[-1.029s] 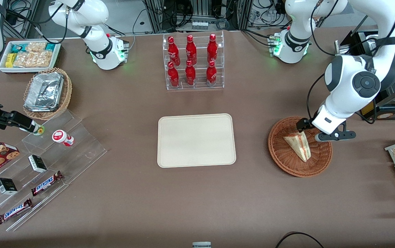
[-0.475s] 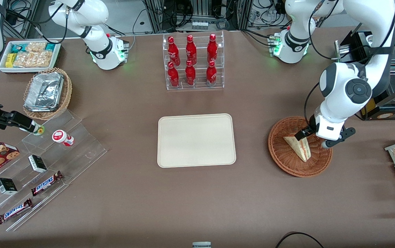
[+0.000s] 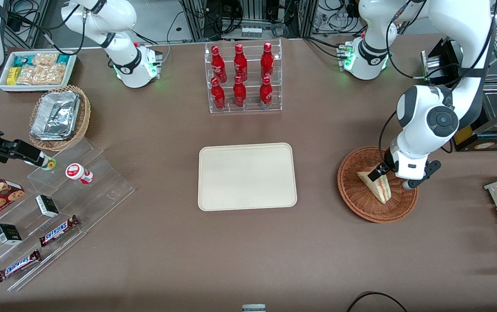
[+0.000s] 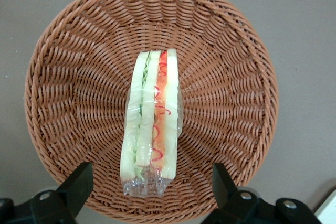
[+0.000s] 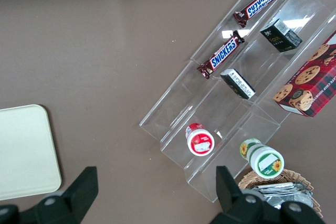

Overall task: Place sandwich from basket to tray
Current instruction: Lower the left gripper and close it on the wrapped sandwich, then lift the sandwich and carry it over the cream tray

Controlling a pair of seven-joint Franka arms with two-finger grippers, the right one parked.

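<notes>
Sandwich (image 4: 150,124) stands on edge in the middle of the basket (image 4: 73,51), not yet lifted. My hand (image 4: 149,195) hangs just above it, fingers (image 4: 79,182) spread wide and gripping nothing. The tray (image 3: 247,176) at frame center sits bare, so grasp, carry and placement all remain.

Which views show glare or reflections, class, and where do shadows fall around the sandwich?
Left wrist view: the sandwich wrap glints faintly; the open gripper hangs above the basket, lit evenly with little shadow. Front view: the foil containers shine brightly. Right wrist view: the clear display steps catch white glare.
</notes>
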